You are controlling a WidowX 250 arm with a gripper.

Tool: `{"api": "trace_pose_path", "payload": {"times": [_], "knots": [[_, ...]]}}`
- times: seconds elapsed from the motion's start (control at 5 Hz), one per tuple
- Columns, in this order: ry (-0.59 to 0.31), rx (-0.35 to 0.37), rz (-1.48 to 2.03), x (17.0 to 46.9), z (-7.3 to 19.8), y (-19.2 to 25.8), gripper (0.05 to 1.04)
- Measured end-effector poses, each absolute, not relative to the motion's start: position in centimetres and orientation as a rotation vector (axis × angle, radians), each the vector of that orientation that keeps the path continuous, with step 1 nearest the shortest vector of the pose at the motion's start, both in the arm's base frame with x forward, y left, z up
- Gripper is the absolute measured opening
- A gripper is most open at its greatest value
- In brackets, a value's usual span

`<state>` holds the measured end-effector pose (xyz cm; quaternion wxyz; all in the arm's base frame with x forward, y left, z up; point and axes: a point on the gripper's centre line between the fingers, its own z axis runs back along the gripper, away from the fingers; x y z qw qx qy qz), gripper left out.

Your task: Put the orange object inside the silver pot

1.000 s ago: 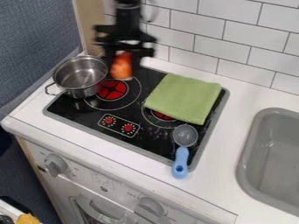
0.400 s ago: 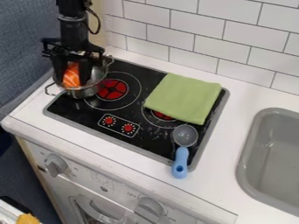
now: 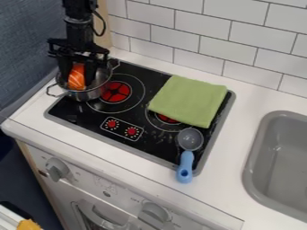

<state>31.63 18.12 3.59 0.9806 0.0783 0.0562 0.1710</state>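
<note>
Carried across from beside the silver pot [image 3: 91, 94], the orange piece [image 3: 76, 76] is now down inside it, grasped by the gripper [image 3: 77, 81]. It lies directly between the fingers, long axis roughly upright, pointing down in the pot, so opening should drop it inside. Whether it touches the bottom, I cannot tell.
</note>
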Motion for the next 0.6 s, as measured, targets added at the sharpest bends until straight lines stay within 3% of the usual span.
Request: {"api": "trace_pose_path", "payload": {"times": [0.2,0.4,0.6], "knots": [[0.092,0.159,0.331,32.1,3.71,18.21,0.655],[0.067,0.111,0.302,32.47,3.31,17.55,0.942],[0.051,0.07,0.283,32.46,2.99,17.29,1.008]]}}
